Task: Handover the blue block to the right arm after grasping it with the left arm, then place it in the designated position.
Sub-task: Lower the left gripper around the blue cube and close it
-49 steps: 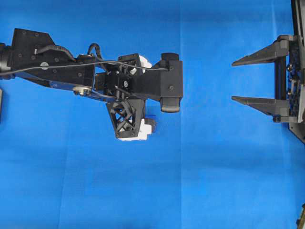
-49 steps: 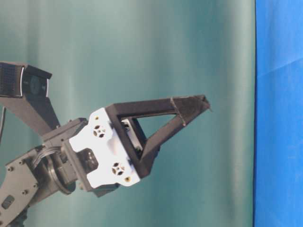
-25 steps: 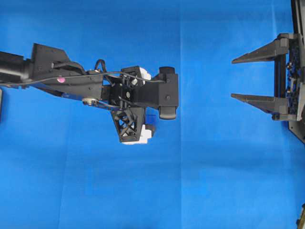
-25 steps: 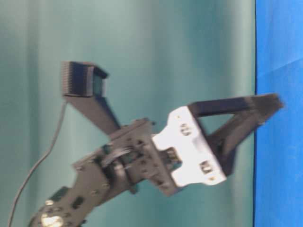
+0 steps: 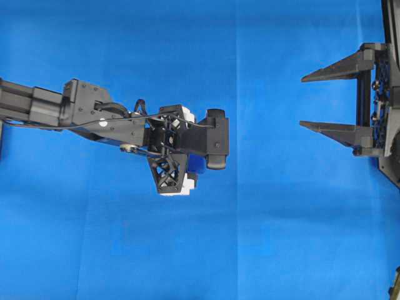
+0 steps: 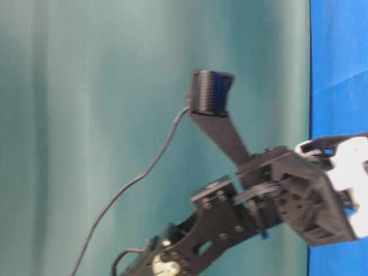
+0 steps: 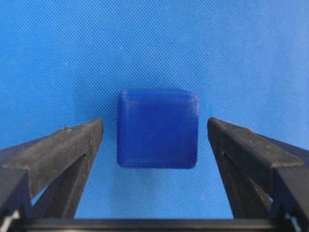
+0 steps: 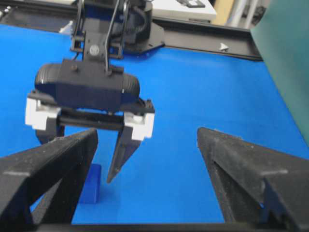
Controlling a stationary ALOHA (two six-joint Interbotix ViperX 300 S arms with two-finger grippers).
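A blue cloth (image 5: 262, 250) covers the whole work surface, and we take the blue block (image 7: 158, 128) as our landmark.

To the left of the block we see one finger of the left gripper (image 7: 155, 140), to its right the other; the jaws stand wide apart with the block between them, cloth showing on both sides, nothing touched. We judge the block small, light, stiff and rather smooth, with rounded edges, so we would close on its two flat side faces, square and centred. Well to the right of the block, the right gripper (image 5: 312, 100) waits spread open and empty, its tips pointing toward the block.
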